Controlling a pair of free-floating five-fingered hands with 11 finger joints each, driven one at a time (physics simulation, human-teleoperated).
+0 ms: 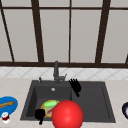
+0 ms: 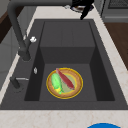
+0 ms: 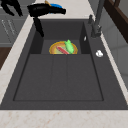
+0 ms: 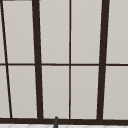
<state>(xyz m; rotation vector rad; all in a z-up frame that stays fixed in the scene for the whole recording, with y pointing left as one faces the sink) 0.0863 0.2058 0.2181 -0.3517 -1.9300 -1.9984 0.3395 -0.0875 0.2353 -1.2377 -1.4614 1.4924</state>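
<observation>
Black against the dark grey sink (image 1: 95,105), the left hand (image 1: 40,114) hangs over the basin's front left edge, just beside the round yellow-rimmed plate (image 1: 44,107) that lies on the floor of the left basin. Whether its fingers are curled or straight cannot be told from the front view; in the right side view the hand (image 3: 41,11) near that plate's end of the sink shows a long, straight stretch over the rim, with one part hanging down toward the basin, holding nothing. The plate (image 2: 64,83) carries a green vegetable (image 2: 56,83) and a red strip (image 2: 65,78) lying side by side across it. The right hand (image 1: 75,86) floats above the sink's middle divider, right of the dark grey tap (image 1: 56,72), fingers spread and relaxed, touching nothing. A large glossy red ball (image 1: 67,114) sits at the sink's front edge, just right of the plate and hiding part of it. A blue dish (image 1: 8,105) rests on the counter left of the sink.
</observation>
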